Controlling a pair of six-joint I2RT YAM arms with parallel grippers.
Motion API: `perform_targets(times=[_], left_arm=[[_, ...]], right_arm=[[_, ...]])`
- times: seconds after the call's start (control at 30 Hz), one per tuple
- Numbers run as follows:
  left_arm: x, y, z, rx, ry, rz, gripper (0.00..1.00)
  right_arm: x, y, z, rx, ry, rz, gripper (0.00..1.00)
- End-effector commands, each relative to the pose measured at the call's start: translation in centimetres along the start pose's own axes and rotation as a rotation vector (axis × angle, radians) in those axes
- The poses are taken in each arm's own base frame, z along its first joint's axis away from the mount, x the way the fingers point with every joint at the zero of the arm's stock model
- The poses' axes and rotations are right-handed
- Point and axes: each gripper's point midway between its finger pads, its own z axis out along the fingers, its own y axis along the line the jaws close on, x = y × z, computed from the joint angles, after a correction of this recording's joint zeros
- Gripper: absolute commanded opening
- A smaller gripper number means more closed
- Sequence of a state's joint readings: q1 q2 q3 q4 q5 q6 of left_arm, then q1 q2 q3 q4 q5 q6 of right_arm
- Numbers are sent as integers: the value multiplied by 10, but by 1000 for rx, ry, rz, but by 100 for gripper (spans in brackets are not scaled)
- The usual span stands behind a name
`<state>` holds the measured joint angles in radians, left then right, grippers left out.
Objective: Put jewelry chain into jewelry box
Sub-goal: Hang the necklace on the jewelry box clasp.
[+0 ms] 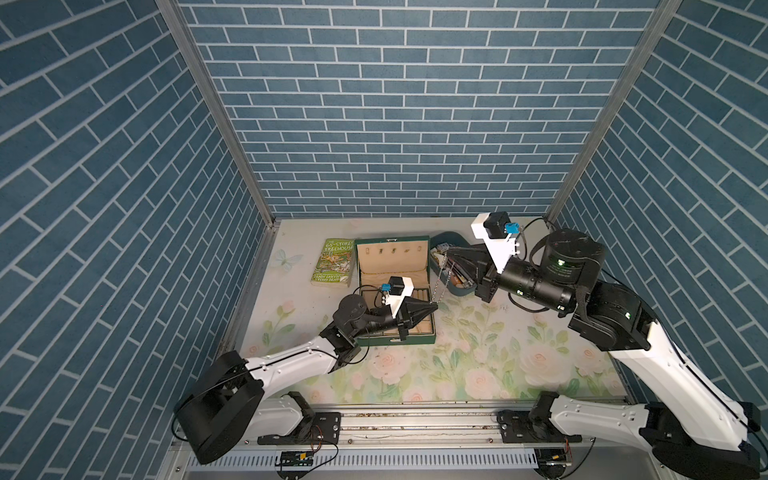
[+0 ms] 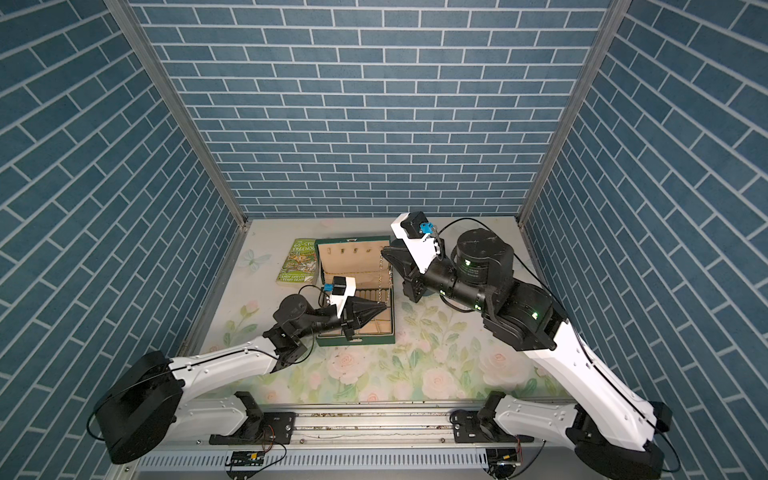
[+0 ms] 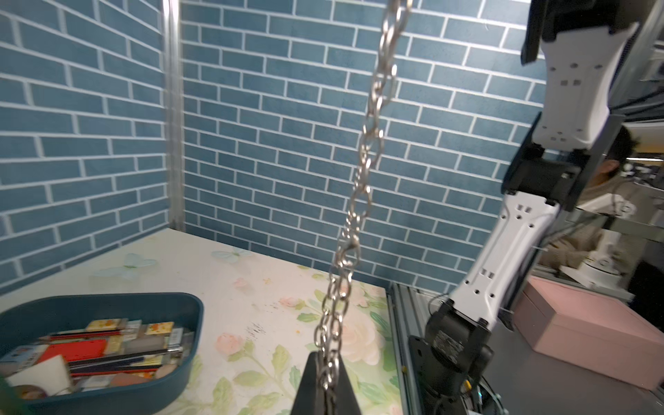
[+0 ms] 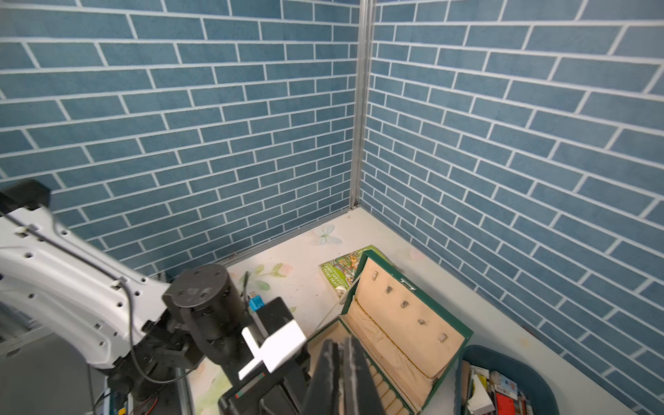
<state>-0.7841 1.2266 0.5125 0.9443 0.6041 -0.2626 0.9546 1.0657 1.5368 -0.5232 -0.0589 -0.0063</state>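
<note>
The jewelry chain [image 1: 439,282] is off the tabletop [image 1: 498,361], stretched nearly straight between the two claws in the air at the right side of the open jewelry box [image 1: 415,338]. None of it lies in the compartments. The left claw [image 1: 435,308] reaches over the near-right part of the box and is pinched tight on the chain's lower end. In the left wrist view the links [image 3: 363,172] rise from between its closed black fingers [image 3: 309,388] and run up out of the picture. The right claw [image 1: 445,252] is higher and farther back, above the blue-grey tray [image 1: 446,239] of small items to the right of the box. Its jaws are pressed together, and in both top views the chain's upper end [image 2: 381,255] meets its tip. In the right wrist view the chain itself is hidden behind the closed fingers [image 4: 328,359]. The box lid [image 4: 406,312] stands open with its beige lining and hooks facing forward. A green book [image 1: 334,262] lies flat just left of the box.
</note>
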Motion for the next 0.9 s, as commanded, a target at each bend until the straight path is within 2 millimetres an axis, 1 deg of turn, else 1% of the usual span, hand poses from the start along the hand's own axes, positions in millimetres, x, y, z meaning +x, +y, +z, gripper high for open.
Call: perform_targets(times=[0.0,0.1,0.17,0.2,0.23,0.43,0.57,0.7,0.87], left_arm=[[6,21,-11,-162,30,14,0],[-1,30,-19,-245,39,38,0],[-4,37,-26,-305,46,46,0],[-17,39,-27,-336,29,60,0],[-23,43,-31,-373,24,66,0],[-47,68,-53,-595,38,106,0],[-66,81,-73,-742,32,123,0],[-86,88,-87,-844,14,144,0],[-99,90,-88,-877,-2,160,0]], right_arm=[[-9,-20,-6,119,-69,17,0],[3,-30,1,179,-59,33,0],[13,-33,8,197,-46,45,0],[18,-35,11,209,-44,51,0],[23,-37,15,218,-38,58,0],[49,-53,25,320,-49,100,0],[71,-67,35,402,-39,136,0],[92,-82,41,457,-40,203,0],[118,-94,53,463,-32,288,0]])
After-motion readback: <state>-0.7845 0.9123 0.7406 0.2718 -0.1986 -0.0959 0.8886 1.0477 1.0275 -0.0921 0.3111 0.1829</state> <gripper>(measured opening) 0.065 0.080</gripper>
